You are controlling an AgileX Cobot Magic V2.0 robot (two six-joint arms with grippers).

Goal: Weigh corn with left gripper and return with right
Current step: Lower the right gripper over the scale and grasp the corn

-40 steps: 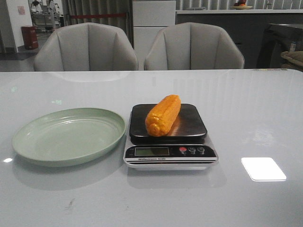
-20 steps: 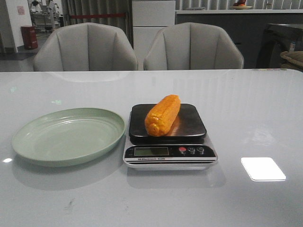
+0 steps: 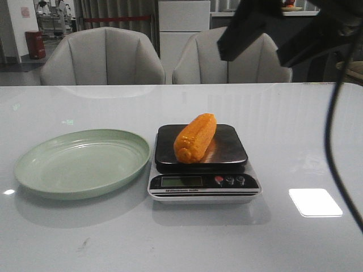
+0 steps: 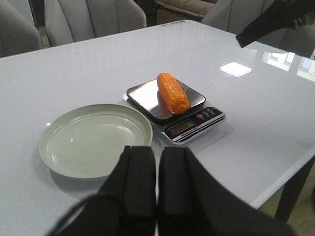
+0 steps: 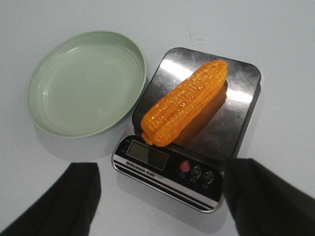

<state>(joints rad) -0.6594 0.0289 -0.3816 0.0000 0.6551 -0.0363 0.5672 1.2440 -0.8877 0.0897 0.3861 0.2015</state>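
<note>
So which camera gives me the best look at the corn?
The right wrist view: it looks straight down on the corn, full length. The front view shows it from a low angle and foreshortened; the left wrist view shows it smaller and farther off.

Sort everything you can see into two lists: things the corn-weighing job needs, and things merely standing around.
Needed for the job:
corn, lying on the scale
scale
pale green plate, beside the scale
right gripper, open above the corn
left gripper, shut, away from the corn

Standing around:
two grey chairs behind the table
</note>
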